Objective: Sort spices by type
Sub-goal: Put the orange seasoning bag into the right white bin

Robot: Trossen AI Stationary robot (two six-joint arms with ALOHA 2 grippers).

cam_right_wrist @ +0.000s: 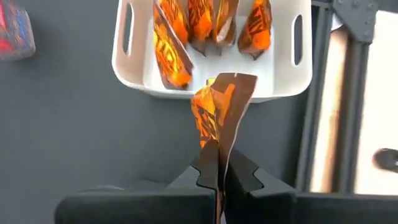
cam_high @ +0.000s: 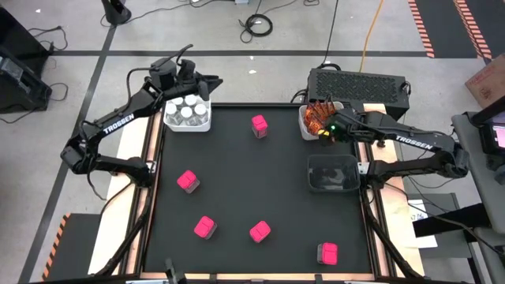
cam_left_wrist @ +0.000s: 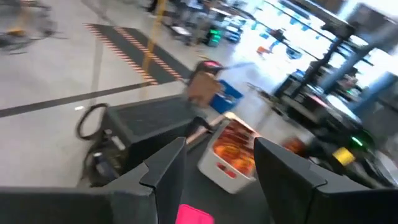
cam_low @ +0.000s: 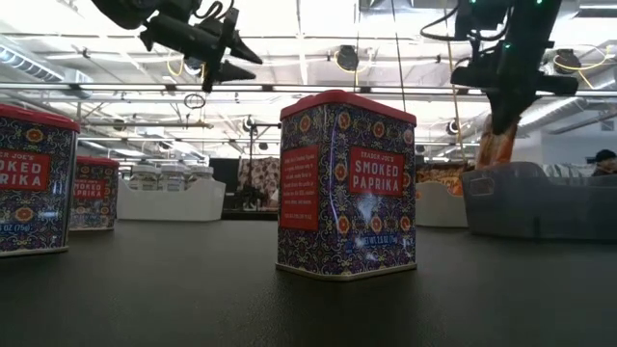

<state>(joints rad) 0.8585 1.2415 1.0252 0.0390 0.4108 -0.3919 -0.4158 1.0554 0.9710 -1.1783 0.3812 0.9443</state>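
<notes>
My right gripper [cam_right_wrist: 217, 149] is shut on an orange-brown sachet [cam_right_wrist: 214, 109], just above the near rim of a white bin [cam_right_wrist: 130, 62] in which several more sachets [cam_right_wrist: 171, 50] stand. My left gripper [cam_left_wrist: 219, 146] hangs open and empty in the air by the far left white bin of white-capped jars [cam_high: 188, 113]. Several pink boxes stand on the black mat, at the far middle [cam_high: 259, 125], at the left [cam_high: 188, 181] and along the near side [cam_high: 259, 231]. In the low view the nearest one is a patterned paprika tin [cam_low: 347, 183]. My right gripper pinches one end of the sachet [cam_right_wrist: 219, 138] between its two fingers. The fingers come slanting down from above. The sachet sticks out past the fingertips, hangs below them [cam_low: 496, 145] and is lifted clear over the bin's rim.
A dark bin [cam_high: 331, 172] stands at the right side of the mat, just nearer than the sachet bin. A black box [cam_high: 359, 83] sits beyond the table's far right edge. The mat's middle lies bare between the pink boxes.
</notes>
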